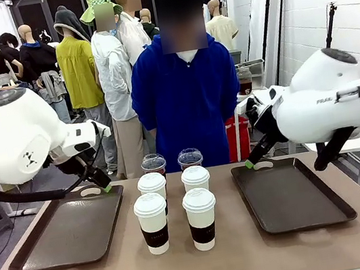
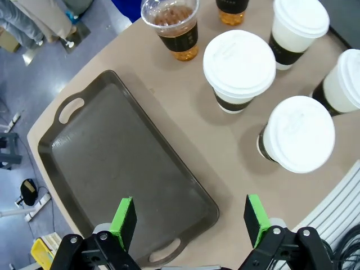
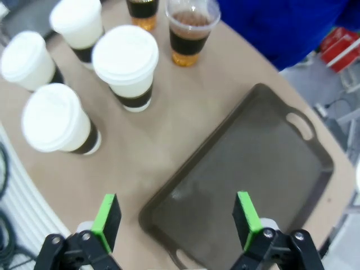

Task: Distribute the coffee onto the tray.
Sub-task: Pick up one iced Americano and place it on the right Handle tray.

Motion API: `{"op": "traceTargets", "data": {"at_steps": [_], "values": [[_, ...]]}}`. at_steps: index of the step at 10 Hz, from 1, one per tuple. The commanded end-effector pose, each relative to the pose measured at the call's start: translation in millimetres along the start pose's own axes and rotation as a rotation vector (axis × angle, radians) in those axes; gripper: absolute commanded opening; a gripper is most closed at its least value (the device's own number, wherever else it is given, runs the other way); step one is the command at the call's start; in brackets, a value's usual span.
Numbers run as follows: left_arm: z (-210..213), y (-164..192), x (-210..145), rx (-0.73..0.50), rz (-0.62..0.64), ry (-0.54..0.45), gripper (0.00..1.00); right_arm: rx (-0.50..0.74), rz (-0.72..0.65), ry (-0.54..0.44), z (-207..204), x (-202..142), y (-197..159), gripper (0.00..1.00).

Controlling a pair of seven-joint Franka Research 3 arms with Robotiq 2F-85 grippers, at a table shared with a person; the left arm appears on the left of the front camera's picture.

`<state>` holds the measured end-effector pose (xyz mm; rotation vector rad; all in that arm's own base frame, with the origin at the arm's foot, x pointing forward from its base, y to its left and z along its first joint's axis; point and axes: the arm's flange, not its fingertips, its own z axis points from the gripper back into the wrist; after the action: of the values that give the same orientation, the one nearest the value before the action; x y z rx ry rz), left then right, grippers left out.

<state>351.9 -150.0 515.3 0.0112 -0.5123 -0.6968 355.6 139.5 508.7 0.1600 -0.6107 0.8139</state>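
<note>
Six coffee cups stand in the table's middle between two dark trays. Four are tall white lidded paper cups [image 1: 152, 221] [image 1: 201, 217] [image 1: 152, 186] [image 1: 196, 178]. Behind them are two clear dome-lidded cups [image 1: 154, 163] [image 1: 190, 157]. My left gripper [image 1: 105, 185] hovers over the near right corner of the left tray [image 1: 65, 230]. In its wrist view the left gripper [image 2: 191, 222] is open and empty above the left tray [image 2: 112, 163], with white cups [image 2: 239, 67] beside it. My right gripper [image 1: 250, 163] hangs over the near left corner of the right tray [image 1: 292, 196]. In its wrist view the right gripper [image 3: 177, 216] is open over the right tray [image 3: 247, 174], near a white cup [image 3: 126, 64].
A person in a blue top [image 1: 187, 99] stands at the table's far edge, right behind the cups. Both trays are bare. The table's front strip [image 1: 201, 268] lies in front of the cups.
</note>
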Motion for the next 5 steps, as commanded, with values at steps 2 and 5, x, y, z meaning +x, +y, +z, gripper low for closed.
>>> {"op": "traceTargets", "data": {"at_steps": [2,5], "values": [[15.8,-3.6,-9.5,-0.043,-0.017,-0.009,1.0,0.003,0.06,0.012,14.8,-3.4,1.4,1.0],[16.2,-1.7,-10.8,-0.048,-0.039,-0.015,1.0,0.018,0.062,-0.007,15.4,-2.6,0.2,1.0]]}}
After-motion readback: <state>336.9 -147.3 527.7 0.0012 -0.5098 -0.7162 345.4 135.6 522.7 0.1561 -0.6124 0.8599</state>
